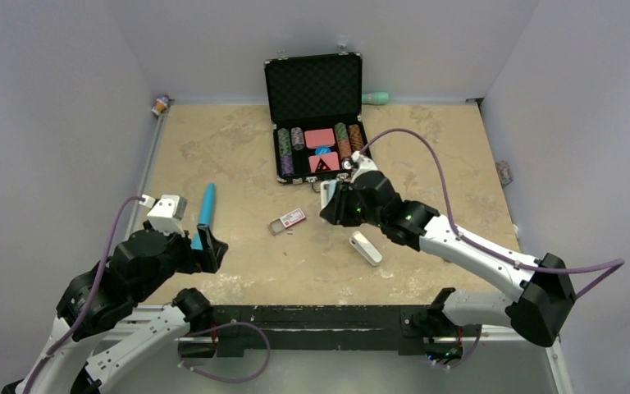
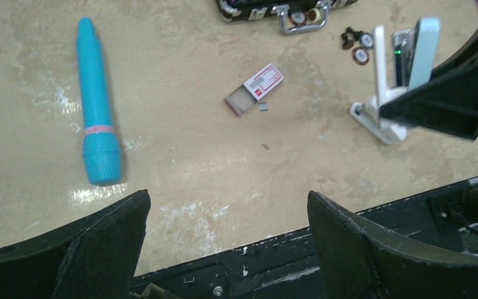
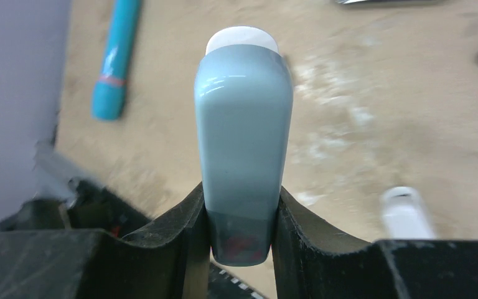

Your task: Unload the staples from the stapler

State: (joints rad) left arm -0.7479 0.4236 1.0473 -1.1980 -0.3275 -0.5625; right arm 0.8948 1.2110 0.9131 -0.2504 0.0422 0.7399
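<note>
The grey-blue stapler (image 3: 243, 137) stands upright at the centre of the right wrist view. The right claw (image 3: 243, 218) is closed on its lower end, one finger pressed to each side, and appears to hold it clear of the worktop (image 1: 213, 148). From above it sits just right of centre, below an open case (image 1: 316, 115) of poker chips. The step likely calls for a firm side grip that leaves the staple channel uncovered, with the stapler opened over bare surface so staples drop where they can be seen. The left claw (image 1: 209, 246), at lower left, gapes wide and holds nothing, well apart from the stapler. A small staple box (image 1: 289, 220), a white piece (image 1: 366, 246) and a blue tube (image 1: 206, 205) lie around.
</note>
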